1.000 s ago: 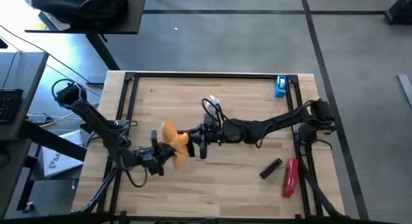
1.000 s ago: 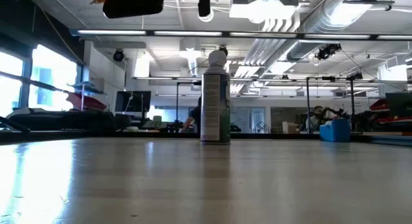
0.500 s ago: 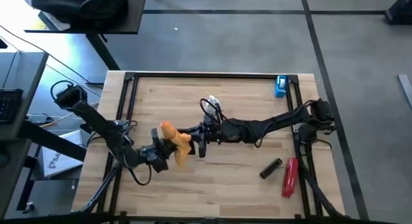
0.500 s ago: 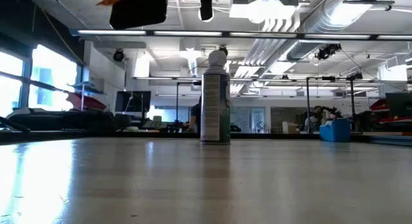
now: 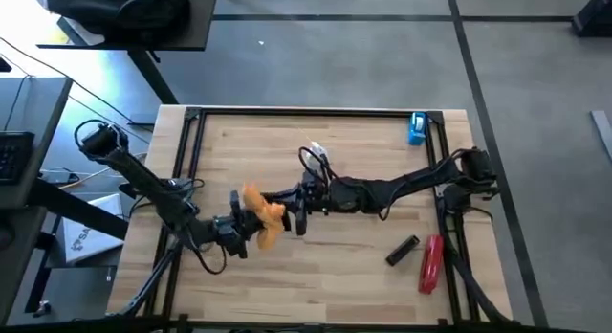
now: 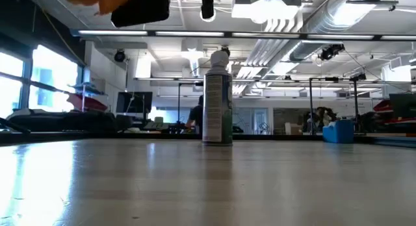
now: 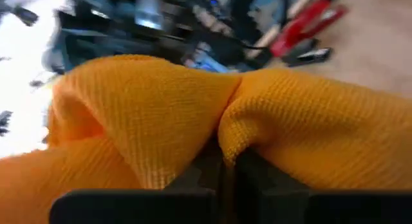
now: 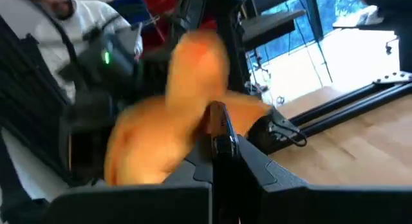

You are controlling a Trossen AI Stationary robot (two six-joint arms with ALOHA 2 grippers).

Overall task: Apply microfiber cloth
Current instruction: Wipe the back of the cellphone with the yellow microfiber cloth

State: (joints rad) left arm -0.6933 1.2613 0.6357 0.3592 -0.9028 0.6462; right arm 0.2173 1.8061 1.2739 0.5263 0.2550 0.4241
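From above, I held the microfiber cloth (image 5: 260,213) in my left gripper (image 5: 251,221) over the table's (image 5: 363,276) middle, while my right gripper (image 5: 304,201) held it too. At table height, the cloth hung high, well clear of the spray can (image 6: 218,99). My left wrist saw my fingers pinched shut on bunched orange fabric. My right wrist saw the cloth clamped.
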